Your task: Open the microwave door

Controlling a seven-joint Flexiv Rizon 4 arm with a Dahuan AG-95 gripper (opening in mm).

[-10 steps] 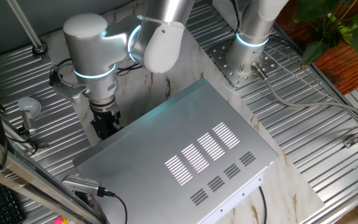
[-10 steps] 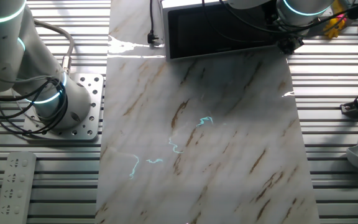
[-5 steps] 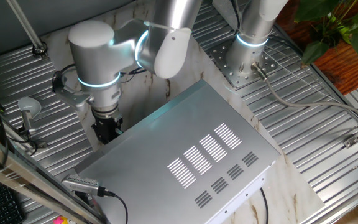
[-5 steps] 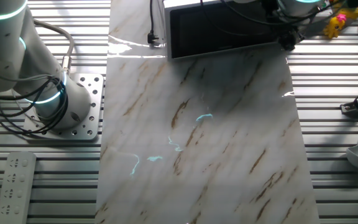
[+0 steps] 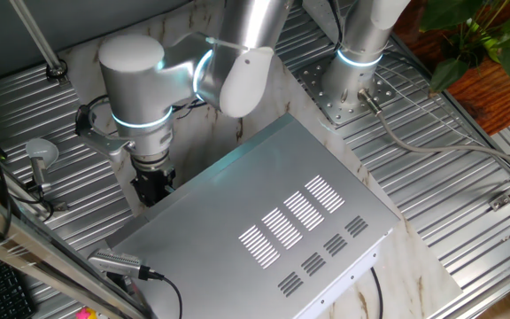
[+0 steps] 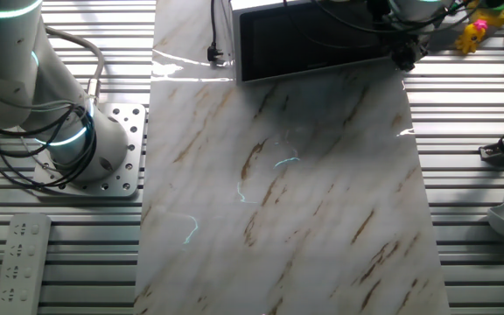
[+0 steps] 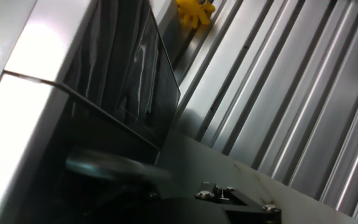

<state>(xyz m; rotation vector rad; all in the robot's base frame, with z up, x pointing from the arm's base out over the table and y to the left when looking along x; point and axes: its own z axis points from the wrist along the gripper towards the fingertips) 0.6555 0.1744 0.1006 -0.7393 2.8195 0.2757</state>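
Here the large silver-grey sheet-metal microwave [image 5: 264, 221] with ventilation slots in its top sits on the marble-patterned slab [image 6: 287, 201], and its flat black glassy door [image 6: 309, 39] faces the open slab, with its long axis running along the box's front. The black two-finger gripper [image 5: 151, 183] hangs from the wrist at one end of that front, just beside the corner of the box; in the other fixed view it shows as a dark shape at the door's end [image 6: 402, 58]. The hand view looks along the dark door face [image 7: 129, 81], which lies close alongside the fingers, with a thin seam between panel and silver casing, so the door looks shut or barely cracked. The coming move turns on that: the door's free edge lies right next to the fingers, and it would have to swing outward over the slab. Whether the fingers are spread or closed on anything I cannot tell; they are hidden or blurred in every view. Compared with a second ago, the wrist has shifted slightly toward the box and the microwave has moved a little, while the door seems no further open.
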